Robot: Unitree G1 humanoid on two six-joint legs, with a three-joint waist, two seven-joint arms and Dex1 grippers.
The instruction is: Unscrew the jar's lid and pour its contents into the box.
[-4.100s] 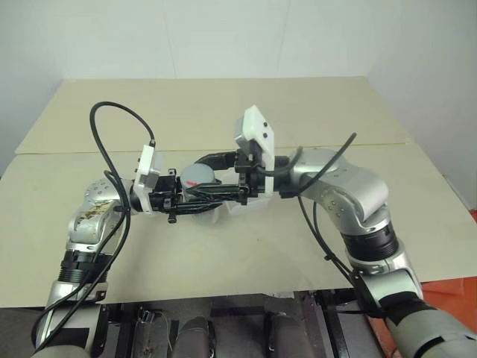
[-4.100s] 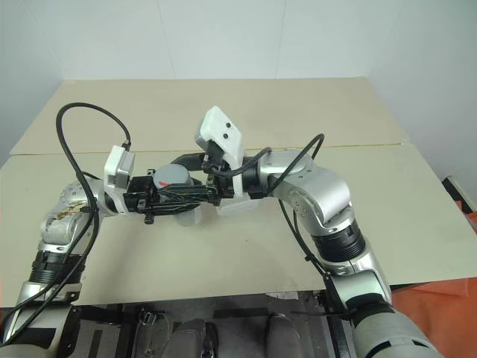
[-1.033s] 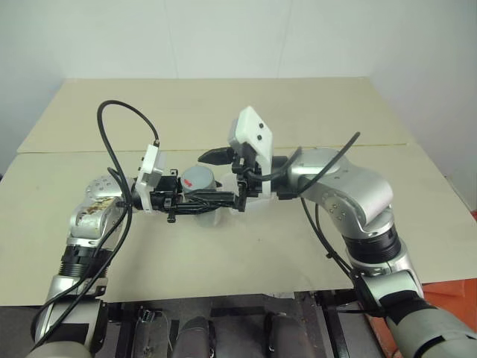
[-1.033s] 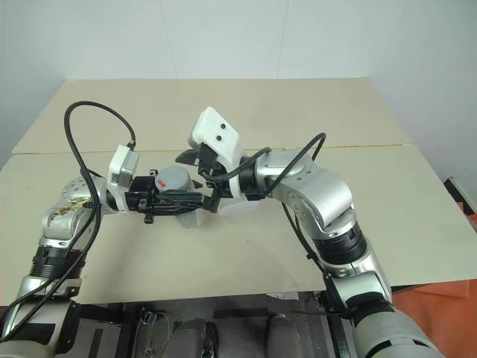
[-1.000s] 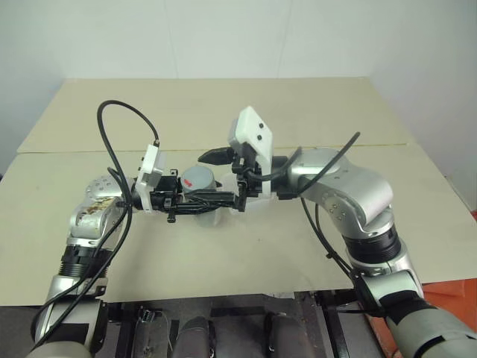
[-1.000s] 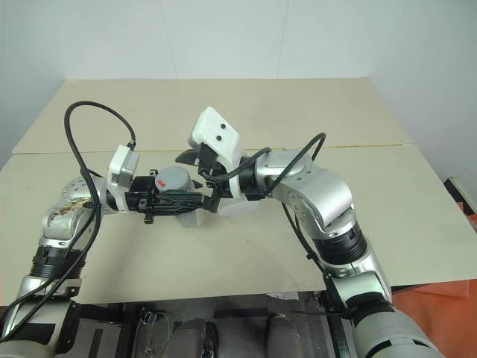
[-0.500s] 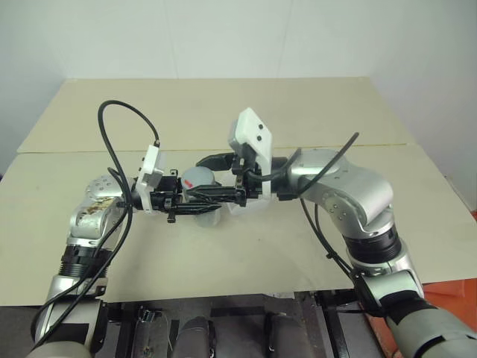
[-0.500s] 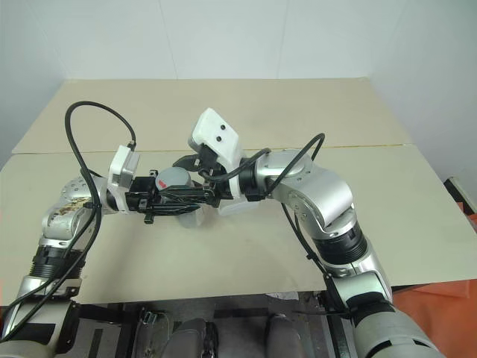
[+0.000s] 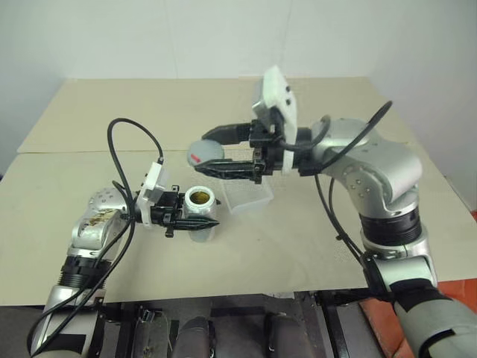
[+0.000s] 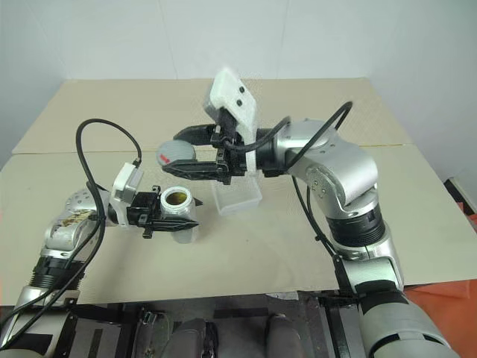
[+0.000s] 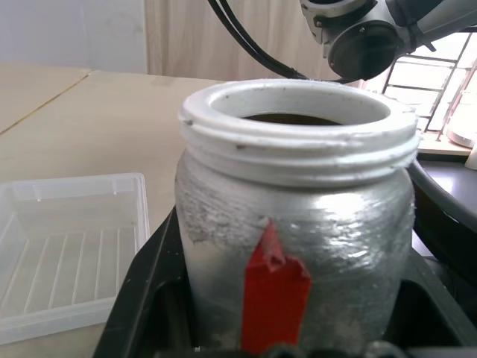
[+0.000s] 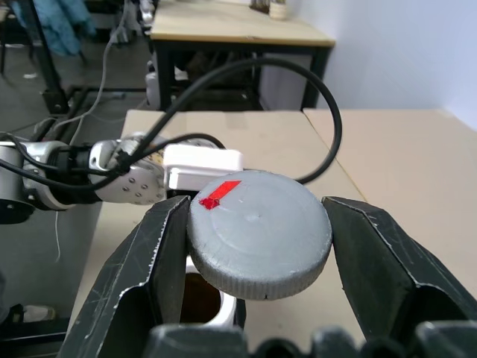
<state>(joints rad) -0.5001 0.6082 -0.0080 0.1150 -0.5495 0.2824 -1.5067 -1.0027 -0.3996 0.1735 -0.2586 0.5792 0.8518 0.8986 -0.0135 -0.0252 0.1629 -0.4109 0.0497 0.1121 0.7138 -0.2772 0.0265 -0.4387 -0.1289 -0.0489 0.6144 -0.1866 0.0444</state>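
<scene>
Lid's off, so the pour is next, and what matters is where the box [image 9: 247, 197] lies from my left gripper [image 9: 200, 217]: just beside it on the surface [image 9: 313, 246], twd the robot's right and a bit further out, so I judge a short carry over its rim then a tip of the jar [image 9: 200, 211] mouth-down shd do it. Left arm is the nearer one & already has the jar; its fingers are clamped on the jar's body, jar upright, long axis vertical, mouth open to the top. Right gripper [image 9: 237, 153] sits above and beyond the box, pinching the lid [image 9: 206, 153] by its edges, lid held roughly flat, well clear of the jar mouth. Jar looks small, silver-grey w/ a thick white threaded rim and a red mark on the side; brown contents [image 10: 176, 198] show low inside thru the mouth. Lid is round, flat, light grey w/ a small red mark on top. Box is shallow, translucent white, ribbed floor, nothing in it that I can make out.
</scene>
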